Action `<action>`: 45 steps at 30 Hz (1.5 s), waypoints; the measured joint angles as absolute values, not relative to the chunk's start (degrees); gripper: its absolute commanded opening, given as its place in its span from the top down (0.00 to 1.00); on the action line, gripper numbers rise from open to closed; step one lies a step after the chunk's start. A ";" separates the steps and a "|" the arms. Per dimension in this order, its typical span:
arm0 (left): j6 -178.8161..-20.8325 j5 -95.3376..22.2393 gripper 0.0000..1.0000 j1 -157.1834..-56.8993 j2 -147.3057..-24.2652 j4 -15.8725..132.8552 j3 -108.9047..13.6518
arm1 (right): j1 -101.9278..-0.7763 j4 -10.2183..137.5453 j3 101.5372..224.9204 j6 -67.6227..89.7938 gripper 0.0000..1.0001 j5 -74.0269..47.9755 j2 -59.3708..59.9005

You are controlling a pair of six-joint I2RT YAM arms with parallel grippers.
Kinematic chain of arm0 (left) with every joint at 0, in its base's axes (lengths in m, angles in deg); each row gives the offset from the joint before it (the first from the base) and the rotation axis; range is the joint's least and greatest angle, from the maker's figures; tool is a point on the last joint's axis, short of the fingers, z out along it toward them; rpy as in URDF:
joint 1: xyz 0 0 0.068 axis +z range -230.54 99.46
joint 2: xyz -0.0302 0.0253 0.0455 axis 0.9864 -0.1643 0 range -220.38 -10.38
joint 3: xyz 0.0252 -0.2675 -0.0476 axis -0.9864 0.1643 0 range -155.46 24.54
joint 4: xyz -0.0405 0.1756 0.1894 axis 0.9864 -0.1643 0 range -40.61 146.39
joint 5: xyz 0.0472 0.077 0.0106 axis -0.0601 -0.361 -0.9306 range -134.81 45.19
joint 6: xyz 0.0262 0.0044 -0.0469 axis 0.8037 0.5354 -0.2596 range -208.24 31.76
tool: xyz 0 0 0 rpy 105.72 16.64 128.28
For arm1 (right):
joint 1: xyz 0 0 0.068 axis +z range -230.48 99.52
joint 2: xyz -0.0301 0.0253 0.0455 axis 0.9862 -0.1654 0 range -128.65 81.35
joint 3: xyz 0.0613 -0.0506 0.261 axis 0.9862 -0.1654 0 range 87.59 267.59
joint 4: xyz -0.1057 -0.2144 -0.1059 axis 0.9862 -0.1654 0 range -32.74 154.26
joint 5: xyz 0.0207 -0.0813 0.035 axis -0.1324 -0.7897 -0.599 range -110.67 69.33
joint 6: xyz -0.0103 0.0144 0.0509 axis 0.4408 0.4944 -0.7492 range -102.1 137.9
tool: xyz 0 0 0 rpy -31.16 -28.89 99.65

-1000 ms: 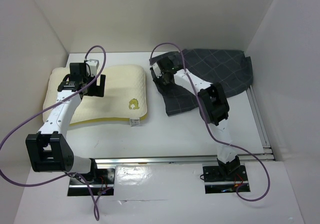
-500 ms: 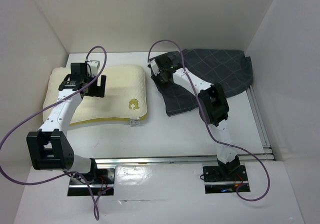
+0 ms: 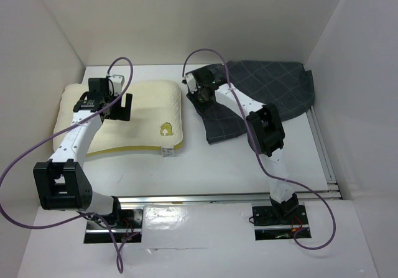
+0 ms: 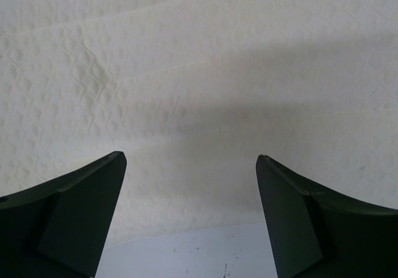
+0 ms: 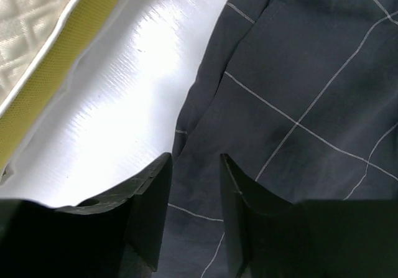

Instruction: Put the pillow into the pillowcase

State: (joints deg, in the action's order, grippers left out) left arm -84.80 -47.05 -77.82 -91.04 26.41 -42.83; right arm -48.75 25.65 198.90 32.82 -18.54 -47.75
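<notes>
The cream-yellow pillow (image 3: 146, 113) lies flat at the left of the table, its animal emblem (image 3: 166, 129) and white tag (image 3: 166, 151) near its front right corner. My left gripper (image 3: 118, 108) is open just over the pillow's left back part; in the left wrist view the pillow's quilted cloth (image 4: 199, 73) fills the frame beyond the wide-apart fingers (image 4: 93, 197). The dark grid-lined pillowcase (image 3: 273, 91) lies crumpled at the back right. My right gripper (image 3: 198, 99) is over its left edge, jaws narrowly apart with pillowcase cloth (image 5: 298, 73) below them.
White walls close in the table on the left, back and right. A strip of bare white table (image 5: 124, 85) separates the pillow's yellow side band (image 5: 68, 54) from the pillowcase edge. Purple cables loop above both arms. A metal rail (image 3: 217, 197) runs along the front.
My right gripper has shifted slightly left and back along the pillowcase's left edge. The left gripper has hardly moved.
</notes>
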 measured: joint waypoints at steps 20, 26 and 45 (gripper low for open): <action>-83.69 -47.12 0.00 -77.82 -92.00 26.59 -42.85 | -48.32 25.60 198.94 33.65 0.57 -18.60 -49.28; -83.69 -47.12 0.00 -77.82 -92.00 26.65 -42.85 | -48.32 25.50 198.94 33.82 0.64 -19.39 -50.70; -83.71 -47.07 0.01 -77.82 -93.08 26.83 -42.88 | -50.41 25.28 199.03 34.04 1.00 -19.63 -50.68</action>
